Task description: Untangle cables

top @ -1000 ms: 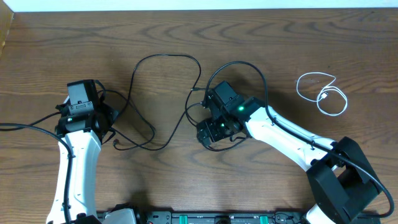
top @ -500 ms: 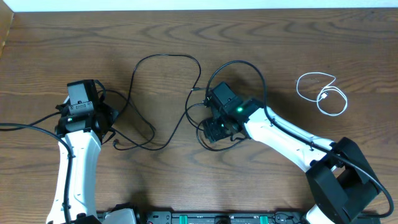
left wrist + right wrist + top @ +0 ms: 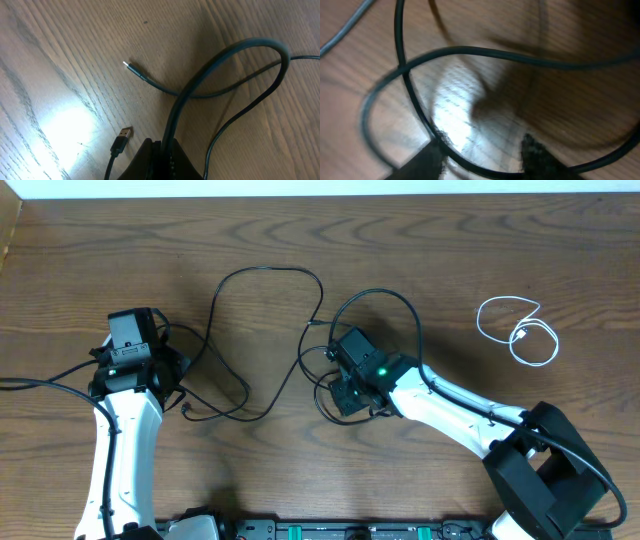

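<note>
The left arm [image 3: 125, 440] runs straight up from the near edge of the table [image 3: 300, 480]. Its wrist is bent over so the left gripper [image 3: 161, 159] points downward, fingers drawn together into one narrow dark wedge. The right arm [image 3: 450, 405] stretches diagonally from its base at the near right toward the middle, a green light lit on its wrist, and the right gripper [image 3: 485, 160] hangs low with its two fingertips [image 3: 427, 161] spread apart.

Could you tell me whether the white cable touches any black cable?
No, the white cable lies coiled alone at the right, well apart from the black cables.
</note>
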Robot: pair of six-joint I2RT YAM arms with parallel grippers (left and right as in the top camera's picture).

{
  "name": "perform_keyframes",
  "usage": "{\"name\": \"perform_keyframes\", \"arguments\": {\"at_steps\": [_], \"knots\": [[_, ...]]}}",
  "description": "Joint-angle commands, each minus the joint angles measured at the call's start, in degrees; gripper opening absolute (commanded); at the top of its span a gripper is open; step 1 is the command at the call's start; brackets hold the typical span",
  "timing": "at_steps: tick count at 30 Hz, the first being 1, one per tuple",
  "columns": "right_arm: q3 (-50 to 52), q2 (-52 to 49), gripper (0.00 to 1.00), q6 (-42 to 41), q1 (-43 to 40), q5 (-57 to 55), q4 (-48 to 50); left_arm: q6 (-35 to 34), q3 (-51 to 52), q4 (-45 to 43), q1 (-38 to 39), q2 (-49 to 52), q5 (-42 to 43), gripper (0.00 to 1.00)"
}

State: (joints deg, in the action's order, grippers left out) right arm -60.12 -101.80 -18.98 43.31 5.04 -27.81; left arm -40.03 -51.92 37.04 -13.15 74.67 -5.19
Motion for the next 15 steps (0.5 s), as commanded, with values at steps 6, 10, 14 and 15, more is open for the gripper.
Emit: {"name": "perform_keyframes", "arguments": {"at_steps": [6, 10, 14, 15], "knots": [[-1.09, 0.92, 0.01, 0.35, 0.00, 3.21, 1.84, 0.96, 0.33, -0.02, -0.39, -0.07, -0.15, 0.08], [-7.02, 4.22, 0.01, 1.44, -0.79, 11.54, 2.03, 0.96, 0.33, -0.02, -0.39, -0.07, -0.15, 0.08], [-12.76, 8.87, 0.01, 1.40, -1.77, 14.75, 2.03, 0.96, 0.33, -0.02, -0.39, -0.07, -0.15, 0.08], [-13.64, 9.81, 0.01, 1.40, -1.88, 14.86, 2.08, 0.98, 0.33, -0.02, -0.39, -0.07, -0.15, 0.08]]}}
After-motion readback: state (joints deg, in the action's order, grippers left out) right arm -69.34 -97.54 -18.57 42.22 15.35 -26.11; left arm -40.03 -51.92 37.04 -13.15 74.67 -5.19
